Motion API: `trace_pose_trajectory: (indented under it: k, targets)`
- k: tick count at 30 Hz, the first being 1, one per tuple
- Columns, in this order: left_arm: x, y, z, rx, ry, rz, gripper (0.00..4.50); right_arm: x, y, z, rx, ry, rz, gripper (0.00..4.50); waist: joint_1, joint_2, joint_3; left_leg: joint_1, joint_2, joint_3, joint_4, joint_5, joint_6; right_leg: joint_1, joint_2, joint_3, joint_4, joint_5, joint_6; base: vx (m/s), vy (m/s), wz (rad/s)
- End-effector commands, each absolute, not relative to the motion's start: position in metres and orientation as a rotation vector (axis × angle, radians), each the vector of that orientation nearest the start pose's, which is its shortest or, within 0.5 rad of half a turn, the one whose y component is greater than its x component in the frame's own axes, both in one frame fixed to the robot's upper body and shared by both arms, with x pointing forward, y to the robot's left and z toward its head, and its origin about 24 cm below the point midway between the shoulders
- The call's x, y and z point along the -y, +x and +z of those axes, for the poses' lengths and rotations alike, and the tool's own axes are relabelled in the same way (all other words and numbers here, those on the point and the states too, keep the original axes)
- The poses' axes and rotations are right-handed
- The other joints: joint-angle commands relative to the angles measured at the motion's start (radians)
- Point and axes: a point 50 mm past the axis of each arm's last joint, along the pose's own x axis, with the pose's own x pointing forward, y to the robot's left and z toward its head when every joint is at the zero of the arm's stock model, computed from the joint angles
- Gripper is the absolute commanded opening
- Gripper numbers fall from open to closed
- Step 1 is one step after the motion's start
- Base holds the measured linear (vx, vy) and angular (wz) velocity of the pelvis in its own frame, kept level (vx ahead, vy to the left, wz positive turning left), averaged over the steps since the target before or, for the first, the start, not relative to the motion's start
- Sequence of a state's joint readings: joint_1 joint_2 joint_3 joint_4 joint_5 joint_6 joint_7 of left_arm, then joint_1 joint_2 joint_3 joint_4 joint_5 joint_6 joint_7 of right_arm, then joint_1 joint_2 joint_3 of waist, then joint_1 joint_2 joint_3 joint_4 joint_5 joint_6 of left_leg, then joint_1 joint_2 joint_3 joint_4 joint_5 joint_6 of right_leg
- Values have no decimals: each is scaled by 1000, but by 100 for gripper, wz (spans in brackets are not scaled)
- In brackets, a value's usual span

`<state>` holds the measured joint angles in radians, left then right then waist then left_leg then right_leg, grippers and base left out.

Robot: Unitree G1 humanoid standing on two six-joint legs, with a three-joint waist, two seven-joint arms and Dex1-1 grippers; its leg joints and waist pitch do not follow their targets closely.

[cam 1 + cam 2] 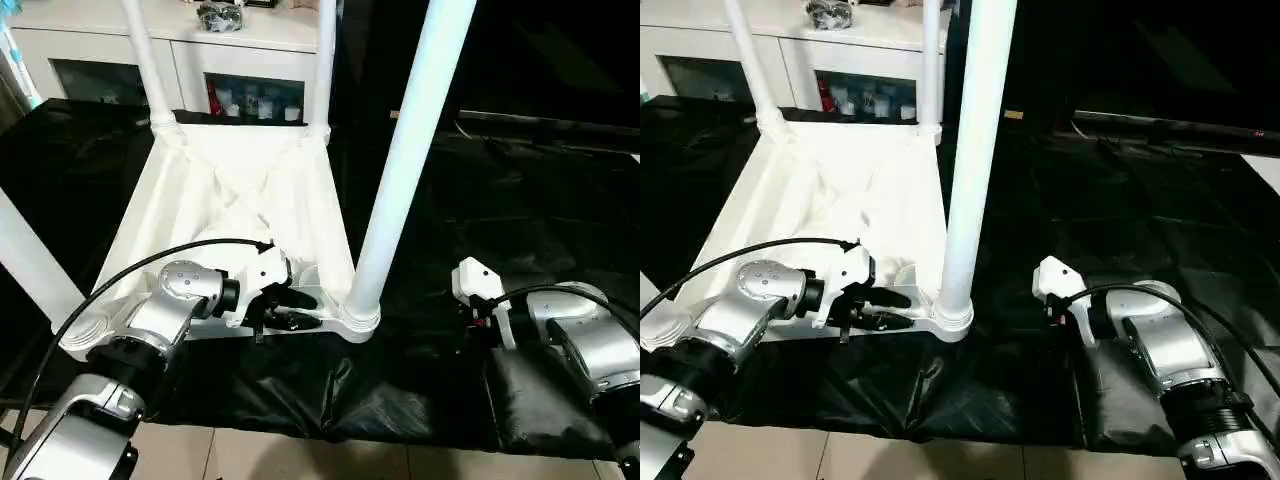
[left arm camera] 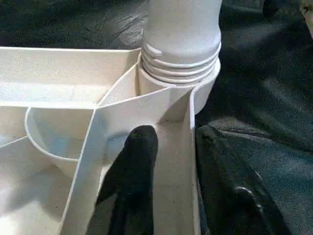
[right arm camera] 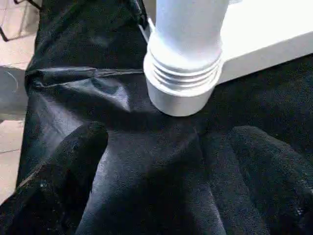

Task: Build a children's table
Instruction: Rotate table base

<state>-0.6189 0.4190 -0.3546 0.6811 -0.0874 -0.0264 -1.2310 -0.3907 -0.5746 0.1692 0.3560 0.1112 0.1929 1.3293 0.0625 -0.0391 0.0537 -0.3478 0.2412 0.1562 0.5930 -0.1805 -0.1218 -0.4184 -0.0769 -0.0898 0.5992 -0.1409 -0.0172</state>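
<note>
Left jaws (image 1: 290,312) astride tabletop (image 1: 240,190) rim beside near leg (image 1: 405,160); right jaws (image 3: 171,171) spread, empty. All four legs socketed upright (seating depth unclear); flipping upright left.

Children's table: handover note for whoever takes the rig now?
Left gripper: straddles the tabletop side wall by the near right socket, one finger inside, one outside.
Right gripper: open, holding nothing, over the black cloth, facing the near right leg.
Tabletop lies underside up. Four legs stand in the corner sockets; near right leg's threads still show.
Left: probably finish seating that leg, then flip the table.
</note>
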Motion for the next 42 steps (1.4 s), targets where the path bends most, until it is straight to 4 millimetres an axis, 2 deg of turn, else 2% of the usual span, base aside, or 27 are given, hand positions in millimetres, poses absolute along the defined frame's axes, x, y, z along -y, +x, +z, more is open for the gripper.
trace_pose_trajectory:
  k: [1,3,4,6,7,8,12,13,15,19,21,24,28,39,40,42]
  targets:
    - [-148,314,41,-483,416,-1377,98,201,282,63,-501,-323,1304,450,5,1,-62,0,-22,17,-66,-322,41,52,-42,24,-101,-544,-93,0,0,0]
    - [-151,312,40,-507,416,-1390,71,200,282,63,-502,-322,1306,450,4,1,-61,0,-24,17,-64,-326,40,51,-42,21,-105,-568,-81,0,0,0]
    - [-151,312,40,-508,415,-1391,71,200,282,63,-503,-322,1306,450,3,-1,-61,-1,-24,17,-65,-325,41,51,-42,21,-106,-573,-77,0,0,0]
    - [-152,310,39,-520,410,-1400,39,199,282,63,-504,-322,1306,450,2,2,-62,-1,-22,15,-66,-323,40,52,-43,19,-106,-569,-77,0,0,0]
    - [-152,310,39,-520,410,-1400,30,199,282,63,-504,-322,1306,450,1,2,-63,-4,-21,13,-68,-321,40,55,-44,19,-104,-553,-82,0,0,0]
    - [-152,309,38,-531,412,-1408,26,199,282,63,-505,-323,1307,450,0,-2,-63,-4,-20,14,-68,-320,42,54,-43,19,-103,-545,-84,0,0,0]
    - [-154,307,37,-544,428,-1416,9,199,282,63,-507,-326,1309,450,1,1,-65,-3,-17,16,-70,-305,45,55,-44,26,-93,-479,-120,0,0,0]
    - [-154,307,37,-545,432,-1412,9,198,282,63,-507,-326,1309,450,1,-2,-66,-3,-16,16,-70,-302,47,56,-45,26,-93,-471,-124,0,0,0]
    - [-154,307,37,-547,439,-1402,9,198,283,63,-508,-328,1309,450,4,0,-66,-3,-16,17,-69,-290,47,57,-45,28,-88,-448,-135,0,0,0]
    - [-154,307,37,-559,408,-1401,9,198,283,62,-509,-330,1309,450,4,0,-64,-4,-16,18,-70,-296,46,57,-45,28,-90,-466,-130,0,0,0]
    - [-154,307,38,-555,400,-1398,45,198,283,62,-510,-330,1309,450,3,-1,-63,-3,-18,17,-69,-302,44,56,-46,26,-94,-498,-118,0,0,0]
    - [-155,308,39,-541,419,-1381,67,198,283,62,-510,-331,1308,450,2,-1,-62,-2,-19,16,-68,-309,44,55,-45,24,-98,-526,-103,0,0,0]
    - [-155,308,39,-537,421,-1374,67,198,284,62,-510,-332,1308,450,2,-2,-63,-3,-20,16,-68,-305,45,54,-44,24,-98,-521,-100,0,0,0]
    - [-158,303,38,-585,422,-1415,67,197,285,62,-509,-331,1306,450,2,2,-64,-2,-17,16,-70,-303,44,55,-45,27,-93,-479,-122,0,0,0]
    - [-158,303,37,-585,422,-1416,51,197,285,62,-509,-331,1306,450,2,2,-64,-3,-16,16,-71,-299,44,56,-45,28,-91,-470,-126,0,0,0]
    - [-158,303,37,-589,420,-1416,51,197,285,62,-509,-331,1304,450,2,2,-64,-3,-17,17,-70,-299,43,56,-45,28,-90,-464,-130,0,0,0]
